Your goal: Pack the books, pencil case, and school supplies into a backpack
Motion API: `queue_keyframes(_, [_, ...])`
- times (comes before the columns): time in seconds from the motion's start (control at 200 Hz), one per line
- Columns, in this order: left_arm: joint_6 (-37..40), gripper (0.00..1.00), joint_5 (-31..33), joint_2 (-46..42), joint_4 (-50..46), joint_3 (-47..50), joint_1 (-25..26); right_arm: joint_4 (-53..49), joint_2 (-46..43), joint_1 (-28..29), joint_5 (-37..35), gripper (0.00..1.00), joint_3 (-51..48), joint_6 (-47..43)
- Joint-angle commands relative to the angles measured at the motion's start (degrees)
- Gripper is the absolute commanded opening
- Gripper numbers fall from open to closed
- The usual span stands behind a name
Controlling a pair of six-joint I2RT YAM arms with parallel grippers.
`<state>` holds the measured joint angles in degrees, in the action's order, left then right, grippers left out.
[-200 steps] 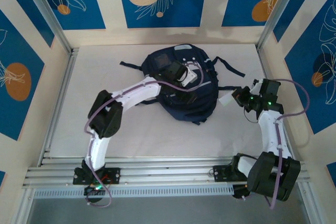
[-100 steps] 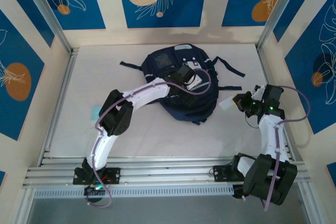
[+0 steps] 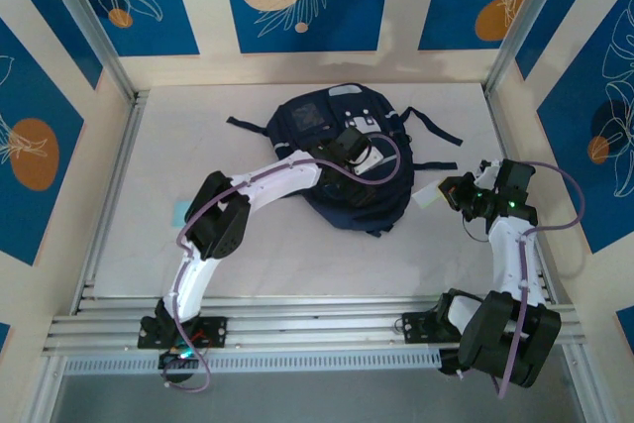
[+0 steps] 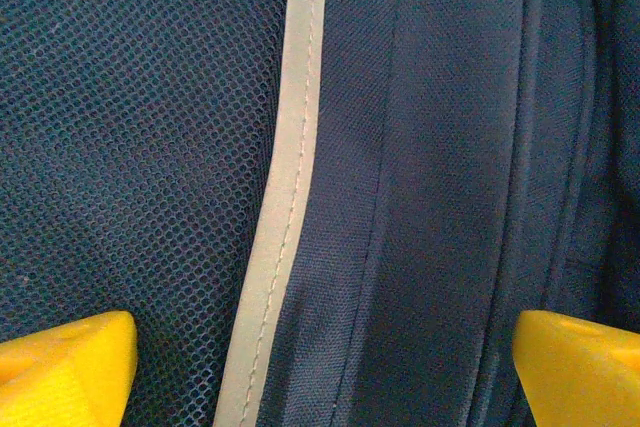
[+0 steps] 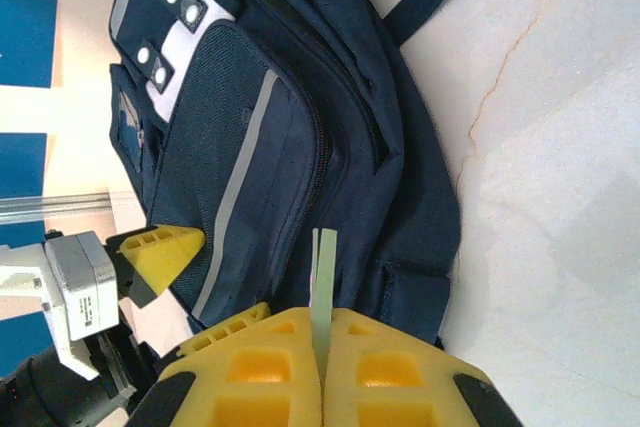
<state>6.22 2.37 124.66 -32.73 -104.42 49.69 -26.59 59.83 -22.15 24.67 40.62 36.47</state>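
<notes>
Navy fabric backpack (image 3: 381, 195): centre of the top view. Left gripper (image 3: 363, 151): right over it and the nearer arm, fingers spread wide, nothing held; its wrist view gives you mesh and the pale grey stripe (image 4: 278, 207) close below. Right gripper (image 5: 322, 325): pinched shut on a thin pale-green sheet (image 5: 323, 272), edge-on, long axis pointing at the backpack just left of it. From the right wrist you get the zipper line (image 5: 322, 152); whether it is open, you cannot tell.

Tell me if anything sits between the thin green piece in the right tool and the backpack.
Nothing visible lies between the thin green piece, clamped in the right tool, and the backpack. The left tool hangs open over the backpack's front, though, and its visible zips look shut.
</notes>
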Motion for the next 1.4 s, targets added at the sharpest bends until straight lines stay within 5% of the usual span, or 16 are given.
queue_keyframes(0.0, [0.68, 0.94, -3.31, 2.25, -5.98, -0.12, 1.75, 0.17, -1.47, -0.35, 1.9, 0.0, -0.9, 0.71])
queue_keyframes(0.205, [1.69, 0.93, 1.06, 8.15, -7.02, -2.72, 1.36, 0.94, -1.51, -0.33, 3.11, 0.0, -1.25, 1.59])
queue_keyframes(0.335, [1.58, 0.83, 5.05, 10.16, -7.0, -3.51, 1.2, 1.32, -1.87, -0.25, 3.34, 0.0, -1.53, 2.11])
queue_keyframes(0.58, [0.23, 0.0, 0.63, 6.09, -7.32, -4.09, 0.32, 2.16, -1.3, 0.01, 3.68, 0.0, -1.71, 2.73])
queue_keyframes(0.875, [-8.96, 0.0, -11.67, -2.24, -6.7, -7.78, -2.22, 4.26, -1.15, 1.93, 3.69, 0.0, -1.95, 3.97])
queue_keyframes(1.395, [-21.7, 0.0, -21.44, -8.33, 1.15, -8.17, -5.83, 18.5, 8.77, 19.16, -0.92, 0.0, 0.5, 14.68])
